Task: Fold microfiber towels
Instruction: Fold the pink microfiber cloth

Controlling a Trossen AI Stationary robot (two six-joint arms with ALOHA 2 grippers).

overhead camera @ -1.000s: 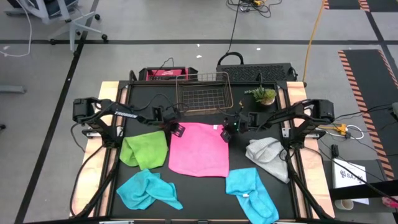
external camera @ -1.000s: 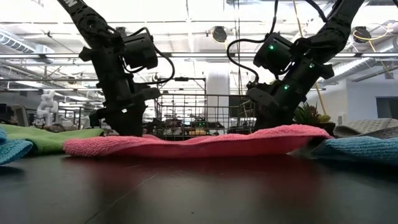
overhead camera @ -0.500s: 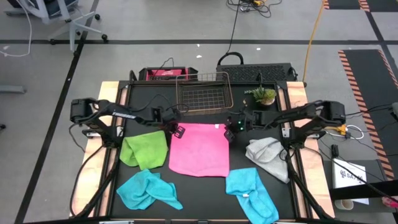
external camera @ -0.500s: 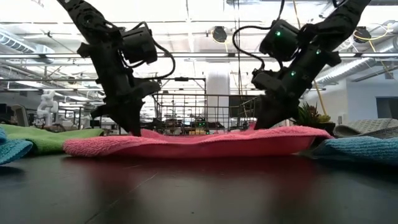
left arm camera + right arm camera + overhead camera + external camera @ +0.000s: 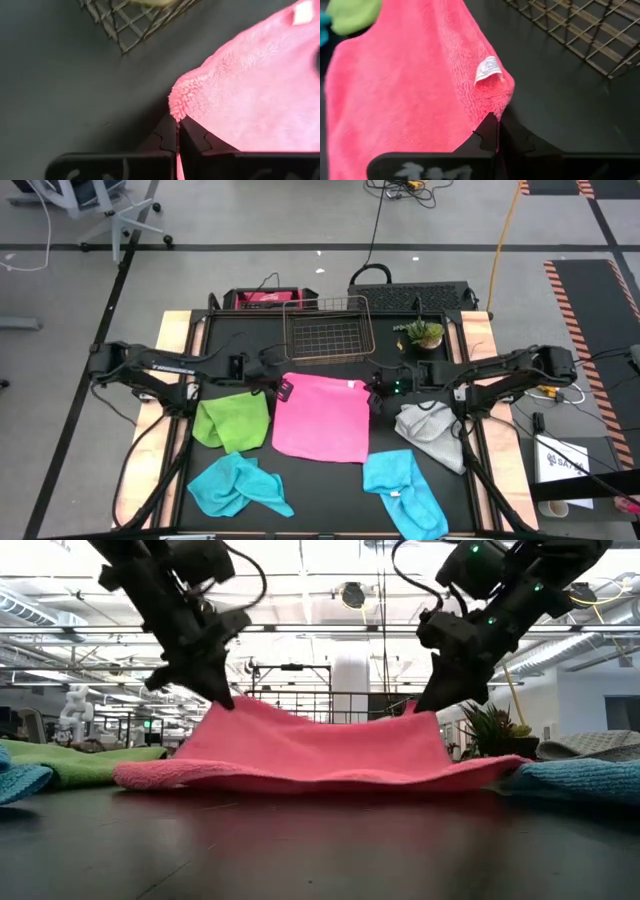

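Note:
The pink towel [image 5: 322, 418] lies spread in the table's middle, its far edge raised. My left gripper [image 5: 285, 388] is shut on its far left corner, and my right gripper [image 5: 368, 393] is shut on its far right corner. In the low view the towel's near part [image 5: 310, 775] rests on the table while the far edge sags between the left gripper [image 5: 225, 700] and the right gripper [image 5: 420, 705]. A lime green towel [image 5: 233, 421], a grey towel [image 5: 432, 430] and two turquoise towels [image 5: 237, 485] [image 5: 403, 490] lie crumpled around it. My left gripper pinches the towel's far left corner [image 5: 179, 102] between its two fingers, with a small tuft sticking out past the tips. The fingers slant down from the table's left. The corner is lifted clear, and the cloth slopes down to the table. My right gripper pinches the far right corner [image 5: 502, 97], just beside the white tag [image 5: 487, 67], between its two fingers. The fingers slant down from the table's right. That corner hangs clear of the table, and the cloth falls away toward the near edge.
A copper wire basket [image 5: 328, 330] stands just behind the pink towel at the table's far side. A small potted plant [image 5: 424, 333] stands to the basket's right. Bare dark tabletop [image 5: 320, 850] lies in front of the towel.
Both grippers have risen with the pink towel's two far corners. The far edge, which lay flat on the table, now hangs lifted between them and sags in the middle. The near part has stayed on the table.

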